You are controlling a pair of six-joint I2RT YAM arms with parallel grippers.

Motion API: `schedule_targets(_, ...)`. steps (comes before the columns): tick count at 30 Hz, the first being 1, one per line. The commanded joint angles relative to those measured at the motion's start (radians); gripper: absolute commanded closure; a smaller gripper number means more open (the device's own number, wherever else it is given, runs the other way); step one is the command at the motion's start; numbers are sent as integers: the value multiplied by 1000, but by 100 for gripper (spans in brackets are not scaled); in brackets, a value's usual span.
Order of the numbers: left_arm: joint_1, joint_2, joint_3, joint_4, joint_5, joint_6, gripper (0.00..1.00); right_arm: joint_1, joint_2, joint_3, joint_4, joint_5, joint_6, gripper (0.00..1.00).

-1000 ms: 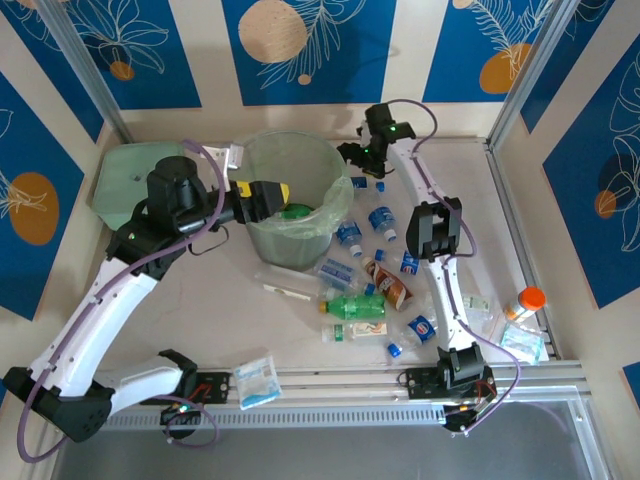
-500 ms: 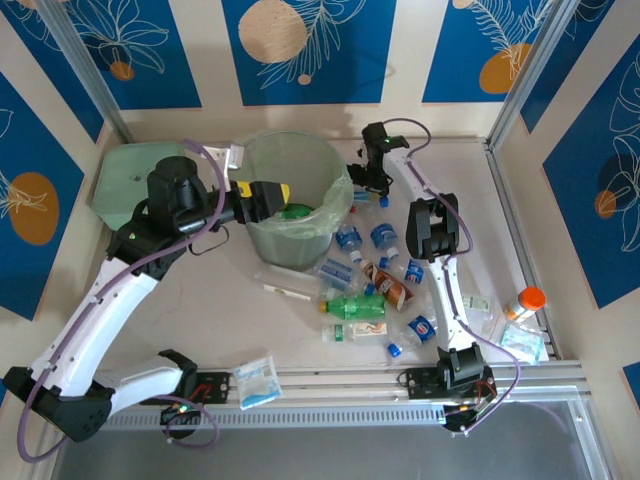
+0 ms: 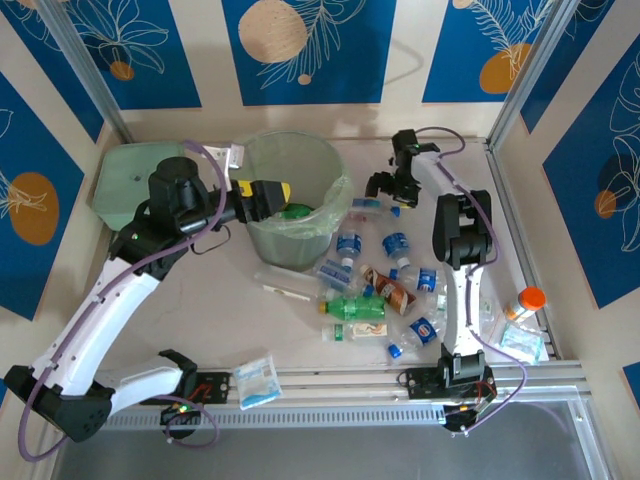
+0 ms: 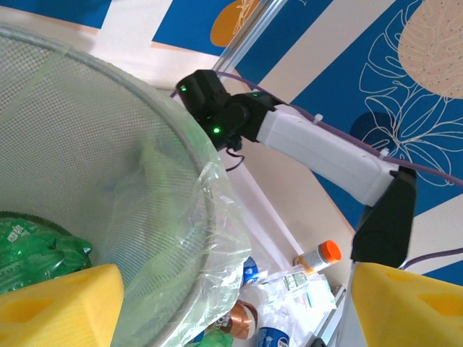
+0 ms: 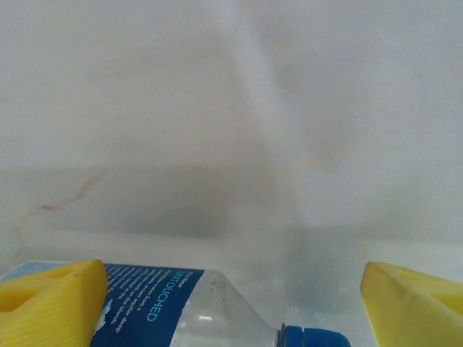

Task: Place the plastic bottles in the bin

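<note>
Left gripper (image 3: pixel 262 195) hangs over the near-left rim of the bin (image 3: pixel 300 140), yellow pads (image 4: pixel 58 307) spread apart with nothing between them. In the left wrist view the gripper (image 4: pixel 231 307) looks down into the bin (image 4: pixel 108 144), where a crumpled green bottle (image 4: pixel 36 246) lies at the bottom inside the clear bag liner (image 4: pixel 210 217). The top view shows that green bottle (image 3: pixel 295 211) just past the pads.

Right gripper (image 3: pixel 383 185) is down at the far side of the table (image 3: pixel 200 300), right of the bin. In the right wrist view its fingers (image 5: pixel 51 289) are wide apart. A clear blue-labelled bottle (image 5: pixel 166 307) with a blue cap lies crosswise between them, on the table, not clamped. Cannot tell if the left pad touches it.

The rest of the plastic bottles (image 3: pixel 395 243) lie scattered on the table, right of and nearer than the bin. These include a green soda bottle (image 3: pixel 352 306), a brown-labelled bottle (image 3: pixel 388 285) and a long clear bottle (image 3: pixel 285 280) just in front of the bin.

An orange-capped bottle (image 3: pixel 525 300) sits at the right edge. A white-and-blue packet (image 3: pixel 258 380) lies near the left arm's base. A pale-green lidded box (image 3: pixel 130 175) is left of the bin.
</note>
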Motion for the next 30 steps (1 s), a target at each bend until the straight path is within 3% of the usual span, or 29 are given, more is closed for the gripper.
schedule_targets(1, 3, 0, -13, 27, 13, -12, 18, 8, -79, -51, 29, -31, -1, 11)
schedule_targets(11, 3, -1, -18, 17, 14, -16, 18, -16, -227, -194, 73, -49, 54, 11)
schedule_targets(16, 3, -9, -21, 9, 13, -12, 18, 14, -288, -218, 76, -66, -3, 5)
schedule_targets(23, 3, -15, -20, 9, 15, -13, 18, 147, -153, -91, -30, 206, -168, 0)
schedule_targets(30, 3, -8, 35, -45, 11, 19, 17, 181, -112, -95, 7, 221, -191, 1)
